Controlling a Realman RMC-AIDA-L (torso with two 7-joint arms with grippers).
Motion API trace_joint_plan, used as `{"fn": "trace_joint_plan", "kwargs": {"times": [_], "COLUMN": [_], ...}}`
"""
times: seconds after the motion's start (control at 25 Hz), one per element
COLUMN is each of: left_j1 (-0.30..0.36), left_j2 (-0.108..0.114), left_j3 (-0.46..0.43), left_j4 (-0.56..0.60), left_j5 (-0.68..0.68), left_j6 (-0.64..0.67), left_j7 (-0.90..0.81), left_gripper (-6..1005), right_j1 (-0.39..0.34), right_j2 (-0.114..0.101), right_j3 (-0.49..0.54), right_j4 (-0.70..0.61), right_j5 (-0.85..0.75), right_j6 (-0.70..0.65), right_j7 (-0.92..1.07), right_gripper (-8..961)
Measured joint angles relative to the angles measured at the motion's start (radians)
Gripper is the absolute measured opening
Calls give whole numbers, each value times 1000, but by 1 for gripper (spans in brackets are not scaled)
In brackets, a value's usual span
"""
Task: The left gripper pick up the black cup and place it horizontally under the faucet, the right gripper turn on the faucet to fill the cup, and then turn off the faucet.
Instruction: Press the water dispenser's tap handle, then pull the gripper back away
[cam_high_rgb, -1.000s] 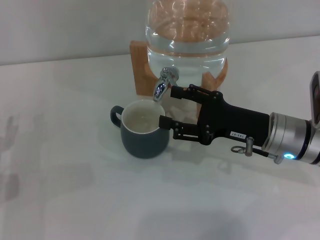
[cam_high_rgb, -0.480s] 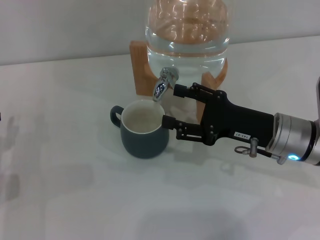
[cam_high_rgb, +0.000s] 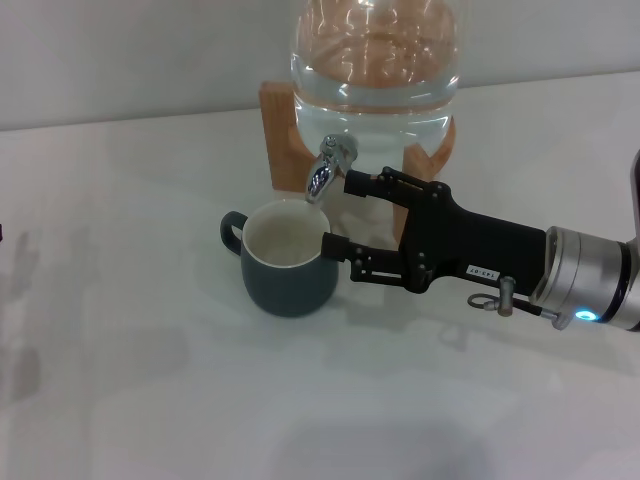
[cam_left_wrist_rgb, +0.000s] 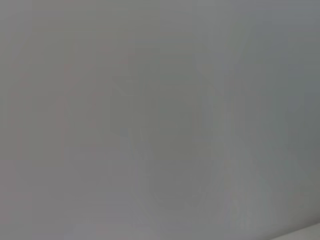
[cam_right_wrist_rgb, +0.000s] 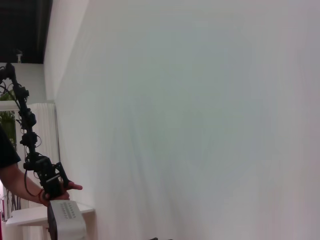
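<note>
The black cup (cam_high_rgb: 288, 262) stands upright on the white table (cam_high_rgb: 140, 380), its handle pointing left, its cream inside directly below the faucet (cam_high_rgb: 324, 172). The faucet's chrome spout points down at the cup. My right gripper (cam_high_rgb: 340, 212) reaches in from the right and is open. Its upper finger (cam_high_rgb: 372, 184) is just right of the faucet, and its lower finger (cam_high_rgb: 350, 250) hovers above the cup's right rim. I cannot tell if water is running. The left gripper is out of view; its wrist view shows only a blank grey surface.
The clear glass water jar (cam_high_rgb: 378, 70) sits in a wooden stand (cam_high_rgb: 280, 125) behind the cup. A pale wall runs along the back. The right wrist view shows a white wall and a person's hand (cam_right_wrist_rgb: 65, 186) far off.
My right gripper has shifted slightly to the right, staying open at the faucet. The cup has not moved.
</note>
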Motion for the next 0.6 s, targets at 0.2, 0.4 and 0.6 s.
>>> {"fn": "trace_joint_plan", "kwargs": {"times": [0.2, 0.4, 0.6], "left_j1": [-1, -2, -2], "left_j2": [0, 0, 0], "left_j3": [0, 1, 2], "left_j4": [1, 2, 2], "left_j5": [2, 3, 3], "left_j6": [0, 0, 0], "left_j7": [0, 0, 0], "left_gripper": [880, 880, 880], "right_j1": [6, 16, 18], "right_j2": [0, 0, 0], "right_j3": [-4, -5, -5], "right_j4": [1, 3, 2], "right_j5": [0, 0, 0], "right_j6": [-4, -24, -31], "right_j7": [1, 1, 1], "right_gripper": [857, 857, 856]}}
